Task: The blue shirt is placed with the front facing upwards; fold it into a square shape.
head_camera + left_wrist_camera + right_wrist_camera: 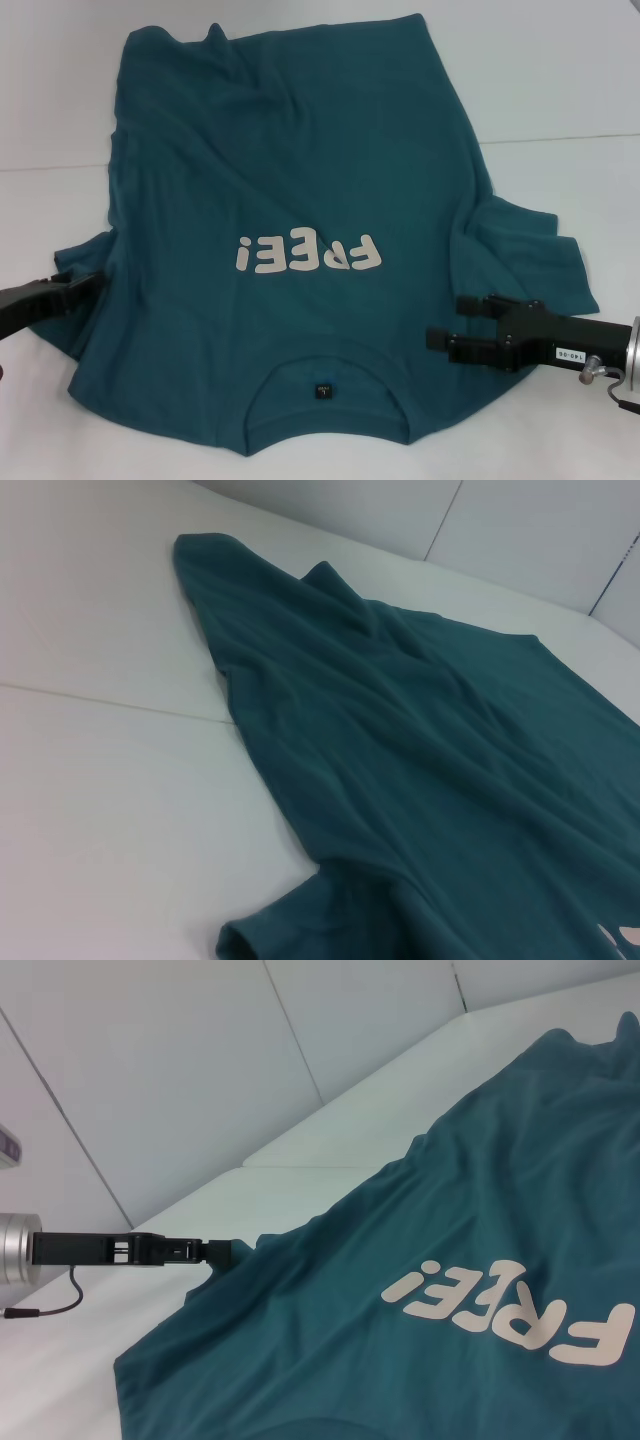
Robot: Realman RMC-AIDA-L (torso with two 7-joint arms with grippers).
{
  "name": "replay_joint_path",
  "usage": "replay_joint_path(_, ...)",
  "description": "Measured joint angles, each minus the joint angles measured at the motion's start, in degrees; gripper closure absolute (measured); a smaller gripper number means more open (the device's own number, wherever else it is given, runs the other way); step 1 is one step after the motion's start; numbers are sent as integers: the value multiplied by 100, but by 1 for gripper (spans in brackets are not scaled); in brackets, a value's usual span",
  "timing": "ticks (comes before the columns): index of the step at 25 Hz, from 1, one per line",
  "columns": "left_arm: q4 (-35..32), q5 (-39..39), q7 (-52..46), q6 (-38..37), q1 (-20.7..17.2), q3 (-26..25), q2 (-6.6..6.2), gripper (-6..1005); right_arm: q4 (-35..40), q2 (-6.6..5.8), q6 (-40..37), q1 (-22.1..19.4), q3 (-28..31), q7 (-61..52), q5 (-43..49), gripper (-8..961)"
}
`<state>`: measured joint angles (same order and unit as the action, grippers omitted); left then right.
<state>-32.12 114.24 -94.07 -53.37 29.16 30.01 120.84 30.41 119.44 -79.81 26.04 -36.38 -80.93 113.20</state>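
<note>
Left gripper (88, 284) low at the left edge of the head view, tips at the shirt's left sleeve; also seen far off in the right wrist view, black fingers still mostly open at the sleeve edge, though cannot tell if cloth lies between them.

Blue shirt (300, 180) spread front-up over the white table (560, 90), filling the middle. Collar and small dark neck label (321, 390) nearest the robot, hem at the far side. Pale "FREE!" lettering (305, 256) across the chest, upside down from the head camera. Cloth rumpled, with long creases running from the far left corner toward the chest. Right sleeve (530, 260) lying flat, fanned out on the table.

Right gripper (432, 320) just beside the shirt's right shoulder, below that sleeve, fingers parted one above the other, nothing between them.
</note>
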Motion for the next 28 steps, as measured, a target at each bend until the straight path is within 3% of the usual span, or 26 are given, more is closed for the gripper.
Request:
replay_joint_path(6,-4,2,-3,8,-10,4,1,439,0,0,0,6,0,2,0,27)
replay_joint_path(18,-23,2,10,12,-9,4,1,892,0,0,0,0,7,-1,0,27)
replay_joint_path(23,-140,2,-5,12,-50,-22,1,1000,0,0,8,1,9,-2,0,28)
replay_joint_path(28,-232,2,-10,137,-79,-49,1,1000,-51,4,61,10,9,0,-46,28)
